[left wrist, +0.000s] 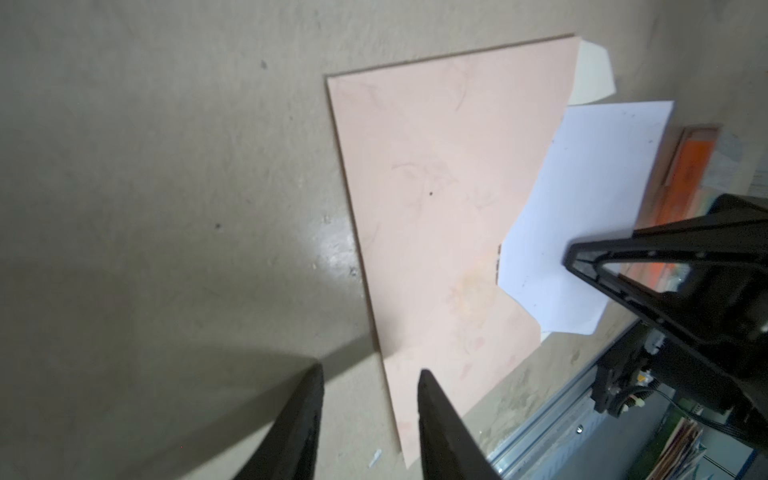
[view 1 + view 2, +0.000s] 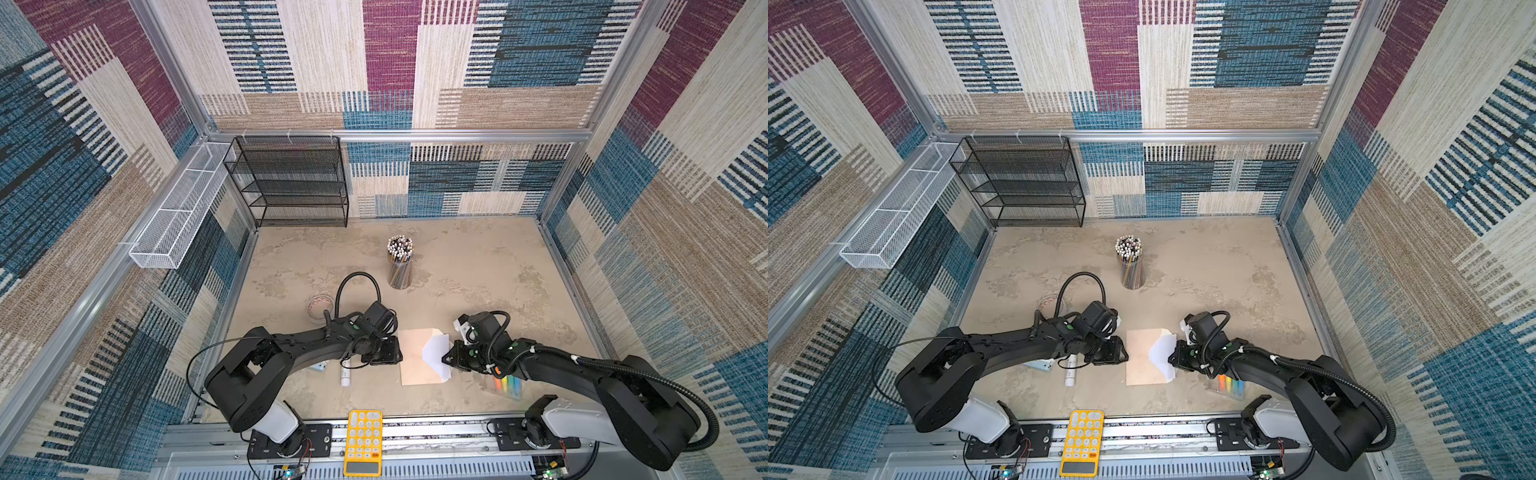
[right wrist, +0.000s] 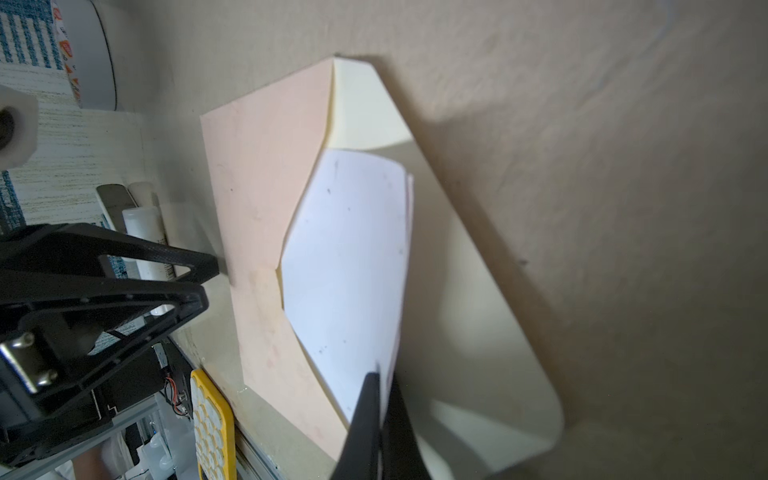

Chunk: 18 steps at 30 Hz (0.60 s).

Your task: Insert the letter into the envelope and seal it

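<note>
**Top views.**
- Envelope (image 2: 413, 363): lying flat on the table (image 2: 478, 266) toward the near edge, with its mouth facing 3 o'clock.
- Letter (image 2: 437, 353): sitting partly inside that mouth and sticking out.
- Left gripper (image 2: 397, 354): hovering at the envelope's 9 o'clock edge.
- Right gripper (image 2: 445, 360): reaching in from 3 o'clock onto the letter.
- Cup (image 2: 400, 268): holding pencils and standing at 12 o'clock, with open tabletop lying around it.
- Clear case (image 2: 508, 384): holding coloured markers at 4 o'clock.
- Yellow calculator (image 2: 363, 442): lying at 7 o'clock, its key markings showing too small to read.

**Left wrist.** The left gripper's jaws are standing apart and gripping nothing. The envelope's edge is running between them.

**Right wrist.** The right gripper's jaws are pressing together on the letter's outer edge. The cream flap (image 3: 478, 332) is lying open beneath.
</note>
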### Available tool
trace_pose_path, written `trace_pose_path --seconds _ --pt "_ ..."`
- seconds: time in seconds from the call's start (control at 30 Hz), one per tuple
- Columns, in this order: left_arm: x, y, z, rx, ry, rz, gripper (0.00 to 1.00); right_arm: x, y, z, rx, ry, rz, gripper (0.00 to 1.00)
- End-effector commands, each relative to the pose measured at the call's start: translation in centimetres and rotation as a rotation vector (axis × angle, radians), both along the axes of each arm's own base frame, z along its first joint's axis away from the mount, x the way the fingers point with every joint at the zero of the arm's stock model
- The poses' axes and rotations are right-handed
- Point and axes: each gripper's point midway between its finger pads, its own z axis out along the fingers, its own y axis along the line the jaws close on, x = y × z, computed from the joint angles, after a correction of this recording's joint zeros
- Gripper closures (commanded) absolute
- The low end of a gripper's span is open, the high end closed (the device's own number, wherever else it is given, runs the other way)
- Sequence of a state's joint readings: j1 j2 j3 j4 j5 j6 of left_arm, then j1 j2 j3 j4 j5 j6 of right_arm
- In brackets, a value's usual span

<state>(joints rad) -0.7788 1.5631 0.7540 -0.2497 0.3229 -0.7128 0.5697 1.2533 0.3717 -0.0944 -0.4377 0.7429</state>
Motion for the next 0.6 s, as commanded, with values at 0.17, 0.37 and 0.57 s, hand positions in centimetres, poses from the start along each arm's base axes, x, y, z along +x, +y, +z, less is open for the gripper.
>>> trace_pose_path --seconds 0.17,0.37,0.57 --pt "0.1 -0.5 -1.6 0.013 0.045 0.01 0.62 0.7 0.5 0.3 0.006 -0.018 0.012 0.98" --pt "0.0 -0.9 -2.4 0.003 0.068 0.008 0.62 0.8 0.8 0.3 0.017 -0.015 0.019 0.98" --pt "-0.1 -0.8 -2.4 -0.003 0.069 0.01 0.62 0.9 1.1 0.4 0.033 -0.018 0.022 0.98"
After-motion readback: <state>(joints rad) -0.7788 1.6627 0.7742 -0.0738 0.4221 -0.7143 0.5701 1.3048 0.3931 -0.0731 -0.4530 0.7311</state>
